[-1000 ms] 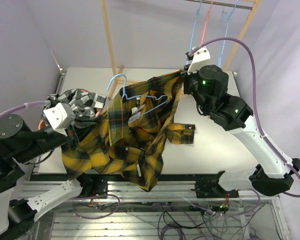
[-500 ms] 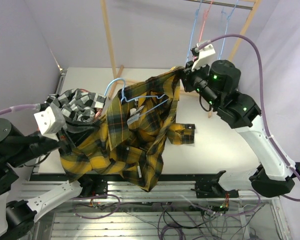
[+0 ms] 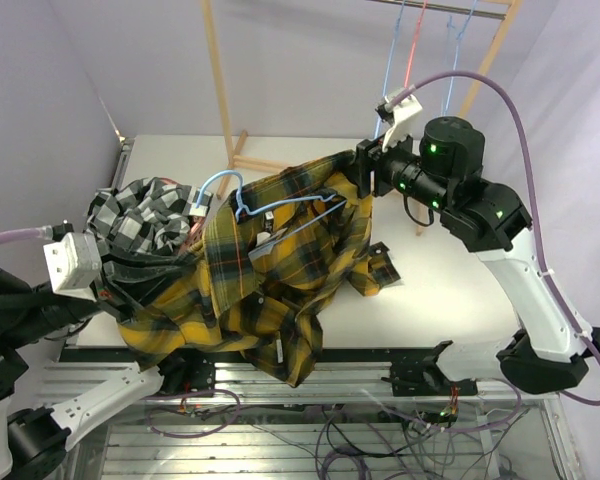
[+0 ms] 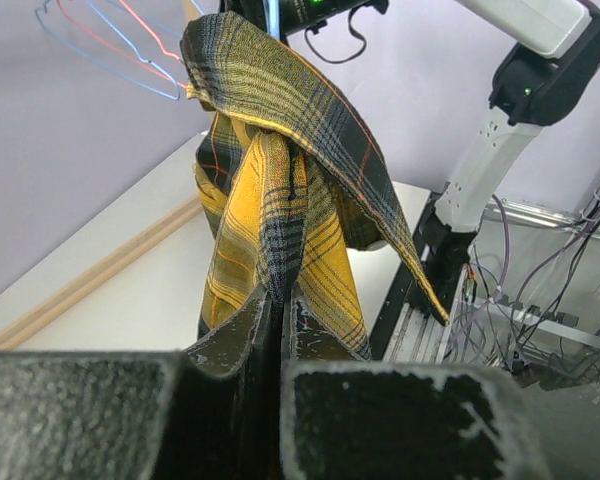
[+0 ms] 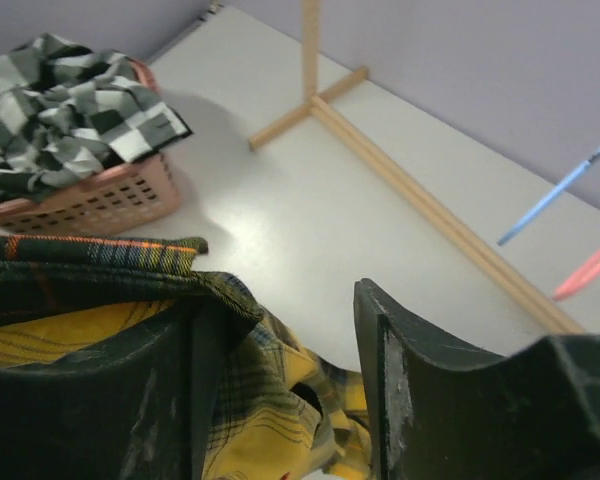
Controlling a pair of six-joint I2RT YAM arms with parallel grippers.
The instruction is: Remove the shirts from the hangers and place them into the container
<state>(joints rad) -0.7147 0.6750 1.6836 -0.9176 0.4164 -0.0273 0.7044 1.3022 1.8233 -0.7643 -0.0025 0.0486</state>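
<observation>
Top external view: checked shirt point(image 3: 140, 215) already in the basket point(image 5: 110, 195); yellow plaid shirt point(image 3: 270, 290), not yet off its blue hanger point(image 3: 230, 190), sprawls over the table point(image 3: 440, 290); my left jaws pinch it, right jaws spread.

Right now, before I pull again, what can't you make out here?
- Blue hanger: top view, its lower wire runs partly under the yellow shirt; free or caught, unclear.
- Basket: top view, mostly covered by the checked shirt; right wrist view crops it at the left edge.
- Right gripper: open; right wrist view, cloth against one finger, contact unclear.
</observation>
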